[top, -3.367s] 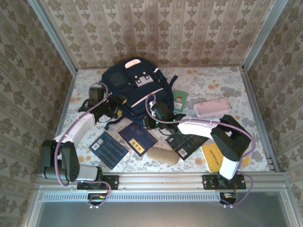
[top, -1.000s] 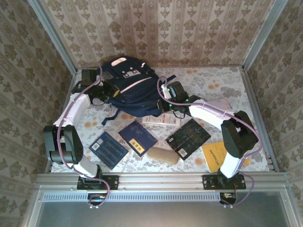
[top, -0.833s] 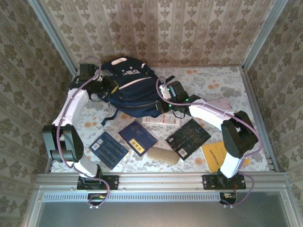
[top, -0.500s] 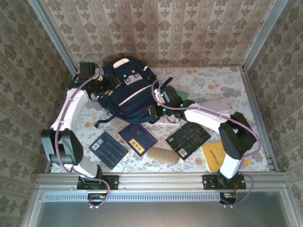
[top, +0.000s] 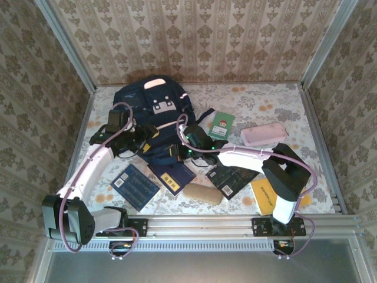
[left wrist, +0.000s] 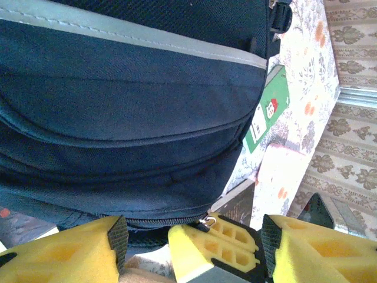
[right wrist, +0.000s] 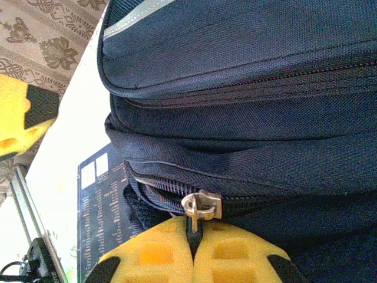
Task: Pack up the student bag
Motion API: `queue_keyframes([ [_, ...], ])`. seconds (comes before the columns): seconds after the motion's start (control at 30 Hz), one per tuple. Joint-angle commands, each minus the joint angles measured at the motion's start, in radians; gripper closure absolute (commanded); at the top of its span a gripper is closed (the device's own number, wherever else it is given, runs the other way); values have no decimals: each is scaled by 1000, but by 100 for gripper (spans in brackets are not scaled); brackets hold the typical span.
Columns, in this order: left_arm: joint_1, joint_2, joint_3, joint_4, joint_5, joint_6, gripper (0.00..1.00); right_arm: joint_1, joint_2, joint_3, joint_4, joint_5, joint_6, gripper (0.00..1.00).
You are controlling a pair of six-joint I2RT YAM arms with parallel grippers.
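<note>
Student bag (top: 154, 115) lying flat toward 11 o'clock on the table (top: 277, 106), zippered edge turned to 6 o'clock. Right gripper (right wrist: 193, 239) pinched together on the small metal zipper pull (right wrist: 199, 209) at that edge. Left gripper (top: 148, 137) at the bag's 7 o'clock, fingers (left wrist: 65, 253) spread, clamping nothing. Probably about to run the zipper open. Risk of dragging the whole bag across the navy book (top: 174, 177) instead — no anchor on the fabric. Risk too of losing the thin pull from the pads (right wrist: 230, 253) on an off-line tug, or of bunching cloth and jamming the track.
</note>
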State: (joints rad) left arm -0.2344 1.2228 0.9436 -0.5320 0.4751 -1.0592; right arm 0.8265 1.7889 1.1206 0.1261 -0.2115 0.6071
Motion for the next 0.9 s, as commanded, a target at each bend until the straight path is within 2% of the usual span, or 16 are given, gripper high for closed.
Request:
queue_keyframes([
  [0.0,-7,23,-71,94,30,-101,36,8,12,3,95,29,16,100],
  [0.17,-40,11,-114,135,44,-184,36,14,30,1,99,41,17,100],
  [0.4,-52,-50,-202,169,2,-260,35,17,43,5,107,50,16,100],
  [0.73,-68,67,-222,290,-17,-298,37,32,49,7,107,53,20,100],
  [0.87,-68,116,-196,316,-36,-282,41,43,57,12,103,56,13,100],
])
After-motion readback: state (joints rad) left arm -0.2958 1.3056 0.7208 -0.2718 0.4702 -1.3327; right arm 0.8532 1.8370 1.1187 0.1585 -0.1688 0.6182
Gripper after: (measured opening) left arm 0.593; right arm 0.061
